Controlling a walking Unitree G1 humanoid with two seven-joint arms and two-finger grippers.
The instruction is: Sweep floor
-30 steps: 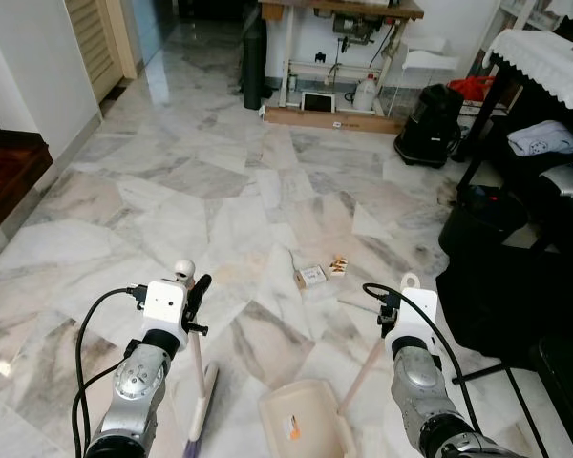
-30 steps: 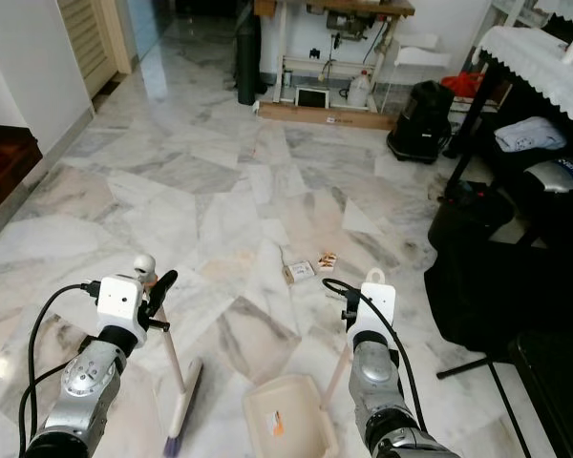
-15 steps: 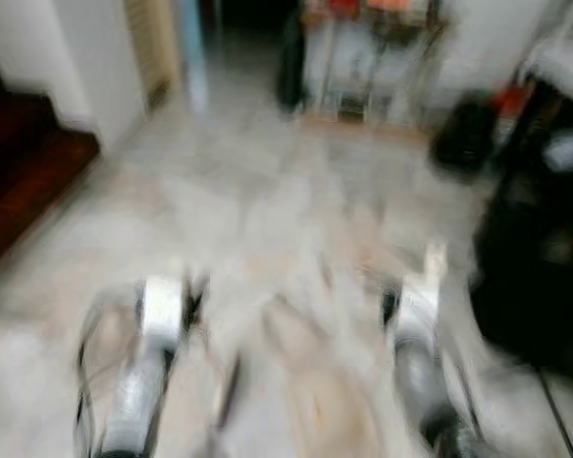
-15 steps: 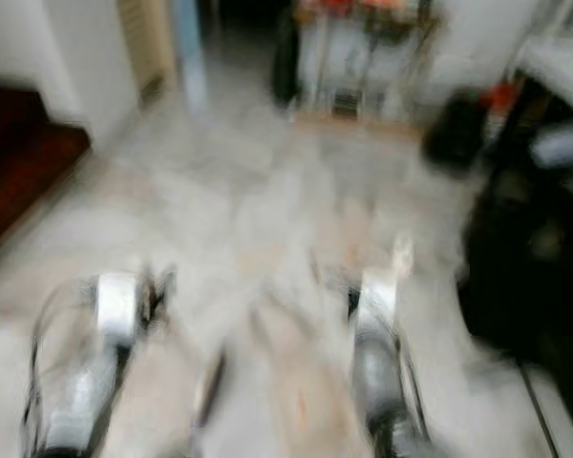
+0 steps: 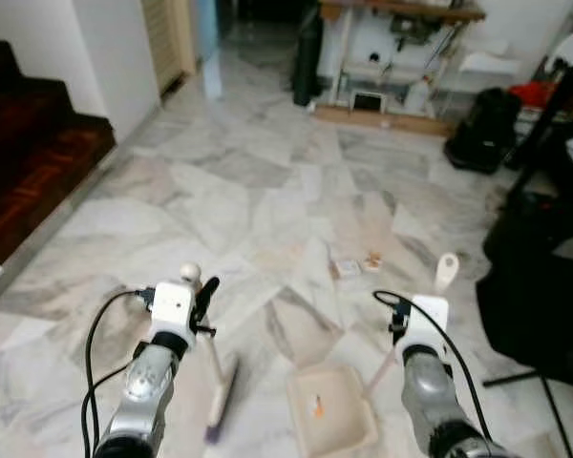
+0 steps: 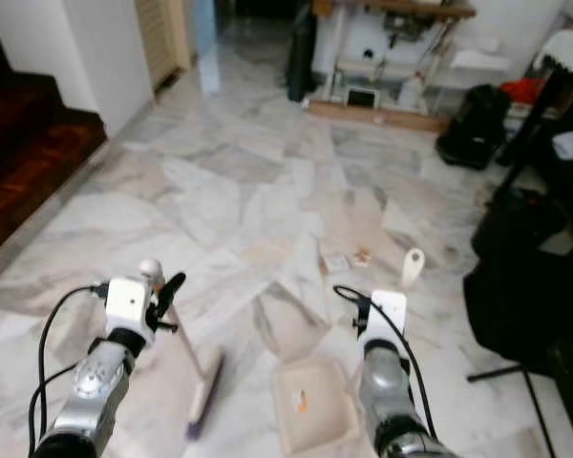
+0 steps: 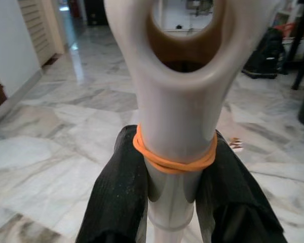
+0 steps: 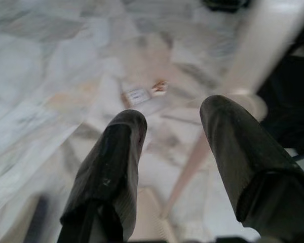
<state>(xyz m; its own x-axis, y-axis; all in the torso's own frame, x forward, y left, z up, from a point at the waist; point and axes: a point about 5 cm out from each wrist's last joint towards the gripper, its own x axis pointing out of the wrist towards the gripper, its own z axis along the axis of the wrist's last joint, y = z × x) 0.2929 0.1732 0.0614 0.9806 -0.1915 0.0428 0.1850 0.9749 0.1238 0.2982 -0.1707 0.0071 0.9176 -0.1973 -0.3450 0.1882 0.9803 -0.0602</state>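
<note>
Your left claw (image 7: 173, 167) is closed on the broom (image 5: 215, 382) handle: in the left wrist view both black fingers (image 7: 119, 197) press against the cream shaft just below an orange rubber band (image 7: 175, 157) wound round it, and above that the handle ends in a hanging loop. From the head camera the handle slopes down from the claw to a narrow pale broom head with purple bristles at its near end, resting on the marble floor (image 5: 229, 181) between your arms.

Your right claw (image 8: 169, 147) has its fingers spread apart, with the dustpan's pale handle passing by the finger (image 8: 243, 147) nearer it; you cannot tell whether it is actually gripped. The dustpan (image 5: 329, 405) is cream, sitting flat on the floor just right of the broom head, with a small orange label or scrap inside; any writing on it is too small to read.

Ahead of the dustpan lie a small white packet (image 5: 345, 268) and a brown scrap (image 5: 372, 259) close together. The packet's print is not legible.
</note>
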